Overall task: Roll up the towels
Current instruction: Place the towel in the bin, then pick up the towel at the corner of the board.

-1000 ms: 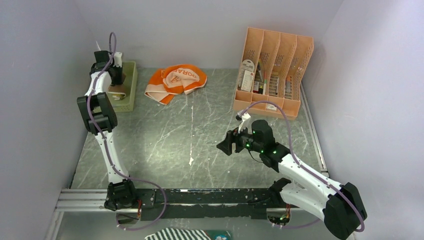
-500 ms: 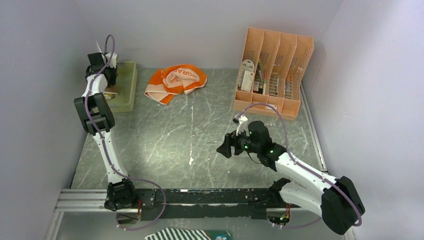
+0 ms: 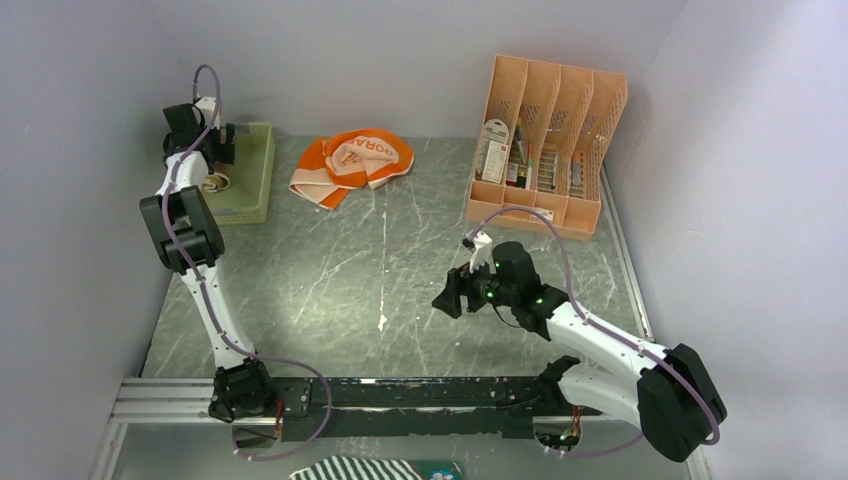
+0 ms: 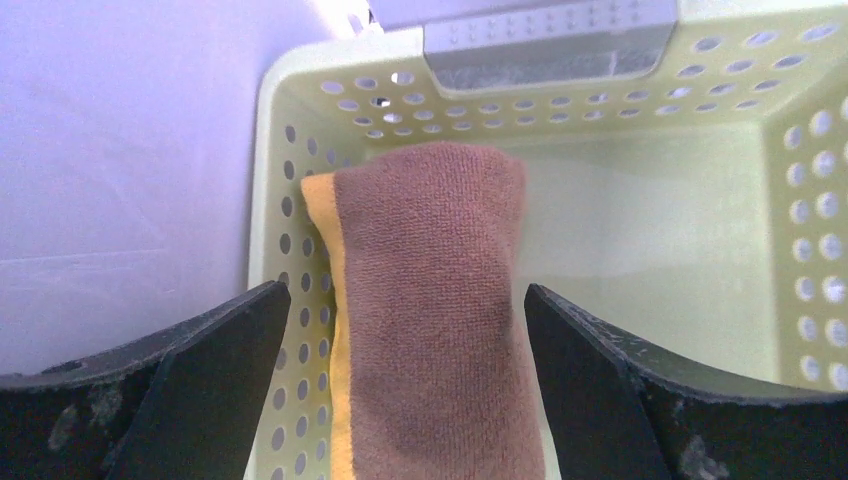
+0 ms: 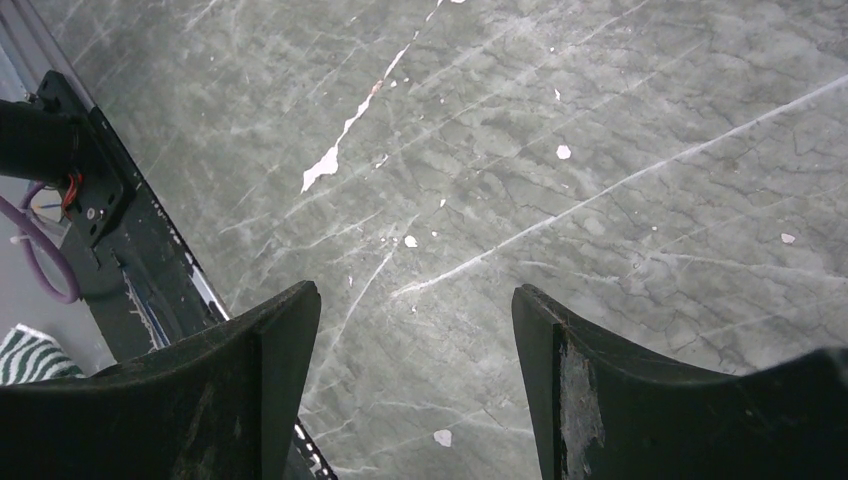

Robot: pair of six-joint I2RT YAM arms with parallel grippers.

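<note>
Nearest, right gripper (image 5: 412, 300), fingers spread, over the grey tabletop (image 5: 600, 150). Farther left, left gripper (image 4: 405, 295) spread wide above the pale green basket (image 4: 650, 200). Inside, against a side wall, rolled brown-and-yellow towel (image 4: 430, 300), below and between the fingers, long axis running away from the wrist. Farthest, crumpled orange towel (image 3: 350, 160) on the tabletop beside the basket.

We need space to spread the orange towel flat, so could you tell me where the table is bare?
The widest bare patch is the table centre, bordered by the orange towel behind, the left arm and the right gripper. The strip between towel and peach organizer is narrower. The back-left corner is crowded: the basket holds a rolled towel.
</note>
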